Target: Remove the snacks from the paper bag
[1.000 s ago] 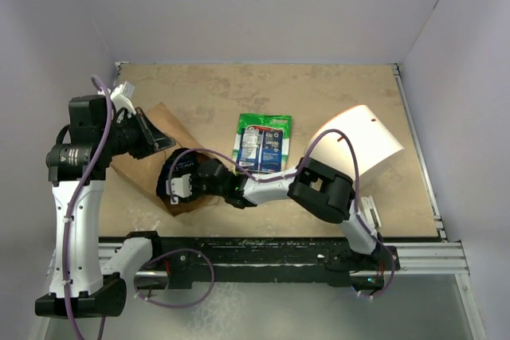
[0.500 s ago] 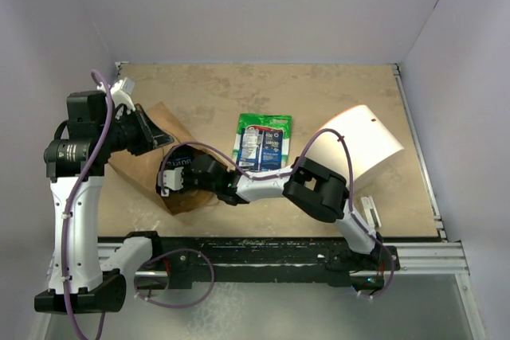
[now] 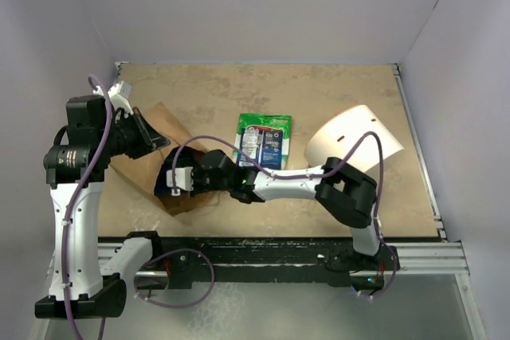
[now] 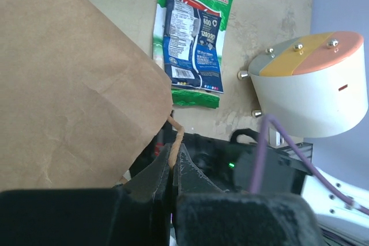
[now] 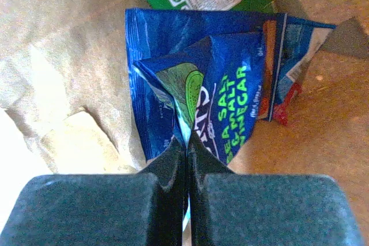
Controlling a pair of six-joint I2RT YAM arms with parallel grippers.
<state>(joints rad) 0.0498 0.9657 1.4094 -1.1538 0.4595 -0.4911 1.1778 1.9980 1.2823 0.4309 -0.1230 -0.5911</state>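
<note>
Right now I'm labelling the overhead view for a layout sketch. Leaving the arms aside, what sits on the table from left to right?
Paper bag → green snack packet → white tub.

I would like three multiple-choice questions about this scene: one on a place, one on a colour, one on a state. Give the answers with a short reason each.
1. Where is the green packet with the blue panel?
A. On the table, between the paper bag and the white cylinder
B. Under the bag
C. On top of the cylinder

2. What colour is the packet held by the right gripper?
A. Red
B. Dark blue
C. Yellow

3. What is the state of the left gripper?
A. Wide open
B. Shut on the cylinder
C. Shut on the bag's handle

Answers: 1 A, the top view shows it flat between them. 2 B, the right wrist view shows the dark blue packet pinched. 3 C, the left wrist view shows the twisted handle in the closed fingers.
</note>
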